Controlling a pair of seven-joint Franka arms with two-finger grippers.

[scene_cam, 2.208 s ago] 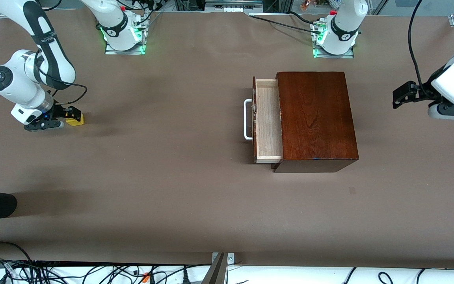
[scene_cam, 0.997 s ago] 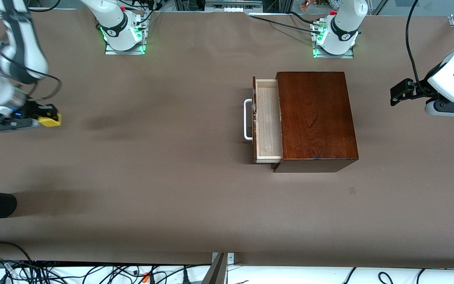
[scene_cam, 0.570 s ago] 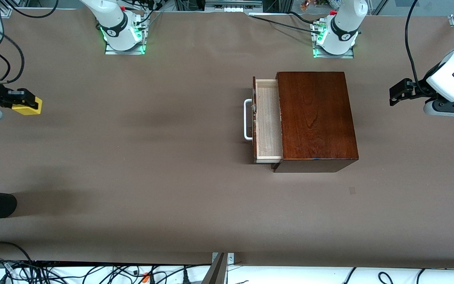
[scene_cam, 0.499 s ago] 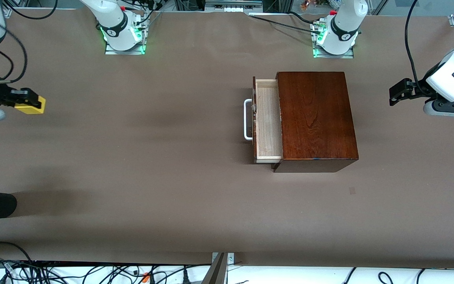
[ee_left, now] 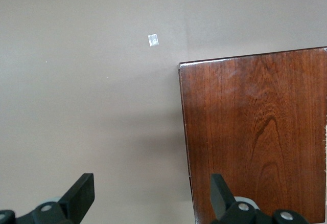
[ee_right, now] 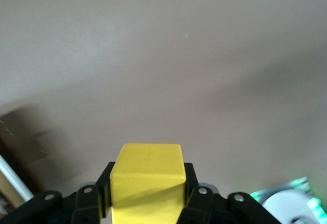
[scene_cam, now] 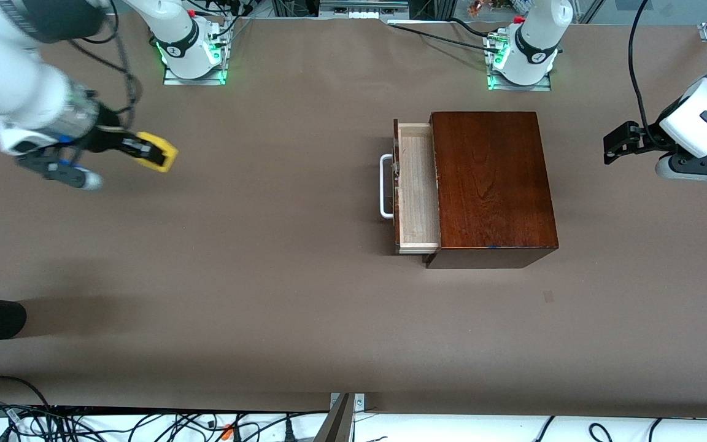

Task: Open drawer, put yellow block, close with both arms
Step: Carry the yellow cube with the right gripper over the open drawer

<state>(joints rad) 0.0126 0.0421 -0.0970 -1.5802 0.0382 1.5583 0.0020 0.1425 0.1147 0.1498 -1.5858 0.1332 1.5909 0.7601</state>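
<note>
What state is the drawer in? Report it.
Open, partway. The drawer sticks out of the box, its pale tray bare; nothing lies in the part showing.

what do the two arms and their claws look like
Both arms are glossy white with rounded joints and dark grey-black bands, standing on bases lit green. Loose black cables hang off each forearm. The right claw and left claw are black, two-fingered, with small silver screws.

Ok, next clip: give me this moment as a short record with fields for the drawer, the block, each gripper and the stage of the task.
drawer: pale wooden tray with white bar handle, pulled partly out of the glossy dark mahogany box, nothing seen inside
block: small bright yellow cube, lifted off the brown table
right gripper: shut on the cube, over the table toward the right arm's end
left gripper: open, waiting above the table beside the box
stage: drawer opened, cube not yet in it
</note>
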